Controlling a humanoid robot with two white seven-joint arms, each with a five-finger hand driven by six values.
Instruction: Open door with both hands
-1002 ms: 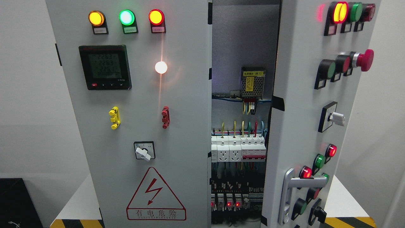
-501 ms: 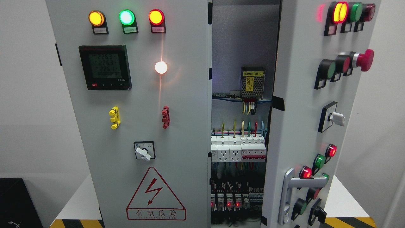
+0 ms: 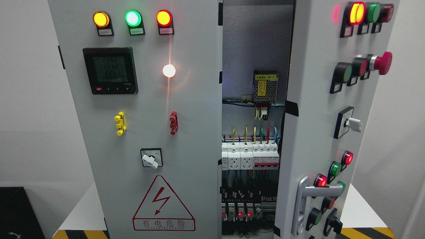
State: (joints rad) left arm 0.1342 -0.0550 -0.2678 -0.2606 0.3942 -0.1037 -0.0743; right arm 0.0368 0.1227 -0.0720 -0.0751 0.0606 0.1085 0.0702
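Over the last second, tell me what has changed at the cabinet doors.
Nothing has visibly moved. The right door stands swung open as before, its silver handle untouched, and the left door stays shut. Neither robot hand is in view. Only the digits on the meter display have flickered slightly.

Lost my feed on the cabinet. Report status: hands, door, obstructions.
Both hands out of view. Right door swung partly open, handle untouched; left door shut. Breakers exposed in the gap. Nothing blocking the doors.
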